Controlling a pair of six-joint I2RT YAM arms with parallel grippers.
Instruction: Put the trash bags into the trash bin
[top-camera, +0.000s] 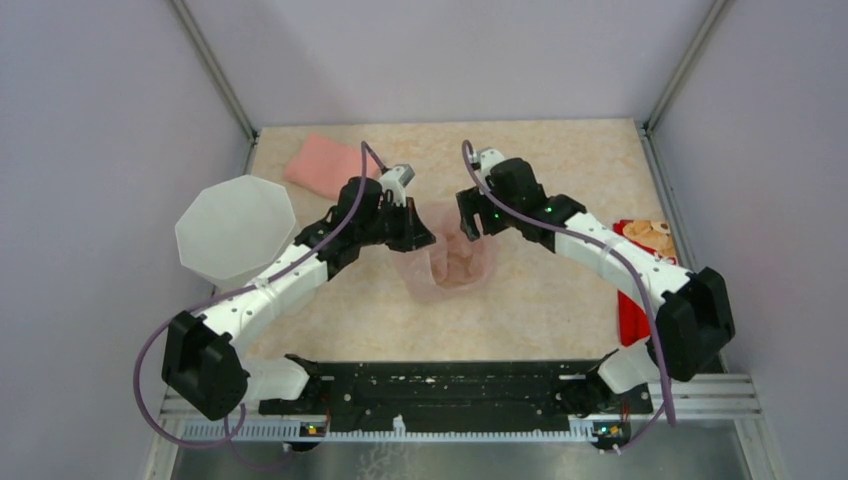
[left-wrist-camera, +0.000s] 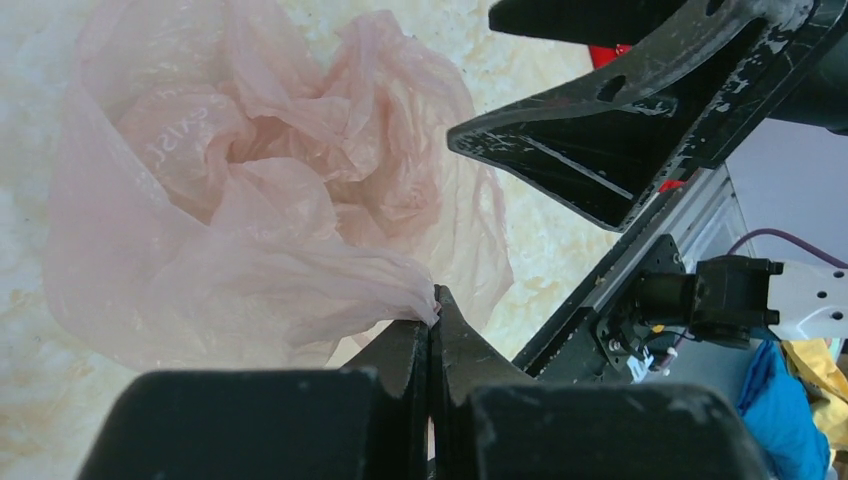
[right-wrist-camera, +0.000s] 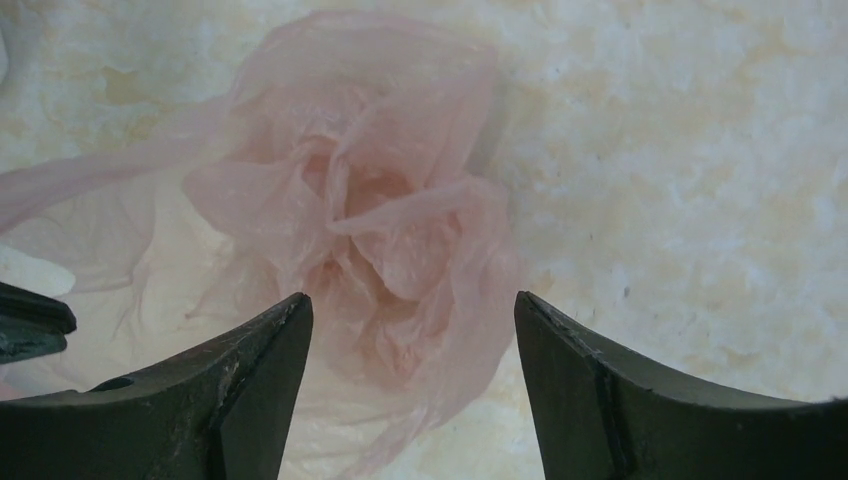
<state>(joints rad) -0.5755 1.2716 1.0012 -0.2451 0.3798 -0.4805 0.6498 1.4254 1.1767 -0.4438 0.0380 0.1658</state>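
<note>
The pale pink translucent trash bag (top-camera: 455, 262) sits crumpled and puffed open at the table's middle. My left gripper (top-camera: 418, 232) is at its left edge and is shut on a pinch of the film, seen in the left wrist view (left-wrist-camera: 435, 298) with the bag (left-wrist-camera: 250, 190) spreading out beyond the tips. My right gripper (top-camera: 468, 222) is open just above the bag's far right edge; in the right wrist view (right-wrist-camera: 410, 310) its fingers straddle the bag (right-wrist-camera: 370, 220) without touching it. The white faceted trash bin (top-camera: 236, 227) stands at the left edge, apart from both grippers.
A folded salmon-pink cloth (top-camera: 322, 165) lies at the back left. A flat red packet (top-camera: 632, 318) with golden-brown food printed on it lies at the right edge, beside the right arm. A black rail (top-camera: 450, 385) runs along the near edge.
</note>
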